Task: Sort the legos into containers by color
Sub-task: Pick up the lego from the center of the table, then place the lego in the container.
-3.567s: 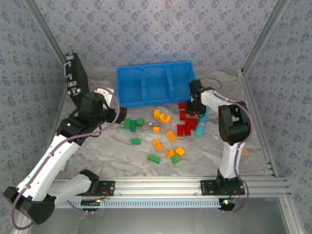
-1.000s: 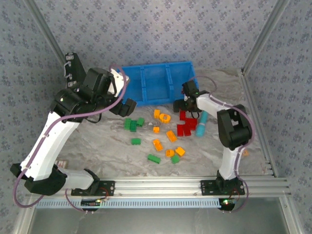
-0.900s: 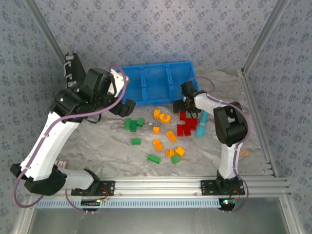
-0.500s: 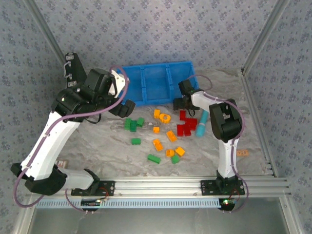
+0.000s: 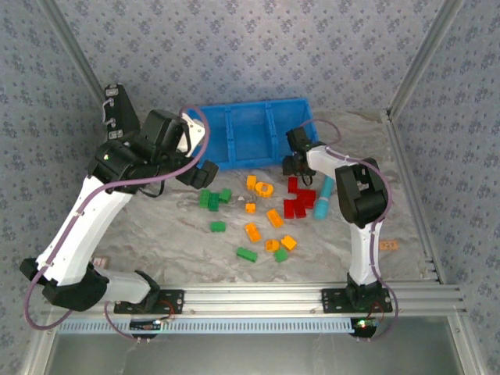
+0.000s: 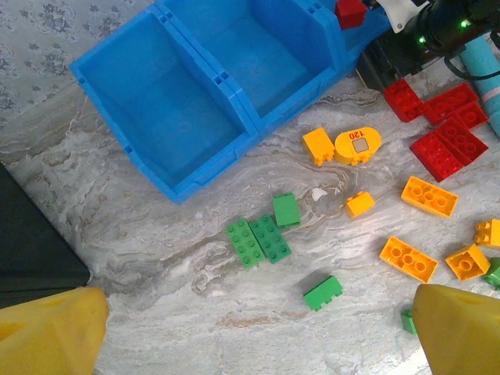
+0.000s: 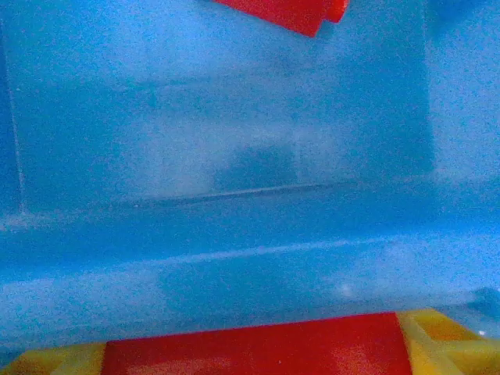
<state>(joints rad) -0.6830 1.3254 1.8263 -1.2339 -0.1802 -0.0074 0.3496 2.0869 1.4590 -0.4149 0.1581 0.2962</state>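
1. I am gripping a small red studded plastic brick [image 7: 254, 348] in my right jaws, at the near right corner of the bright blue three-compartment plastic bin [image 5: 246, 105], which is sitting near the surface's far edge.
2. The brick's long axis is running pad to pad, parallel to the bin wall. The right-hand compartment [image 5: 287, 129], with another red brick [image 6: 351, 12] inside, is lying straight ahead, just beyond that wall.
3. My left jaws are hanging wide apart and empty above green bricks [image 6: 259, 238], towards the surface's left edge.
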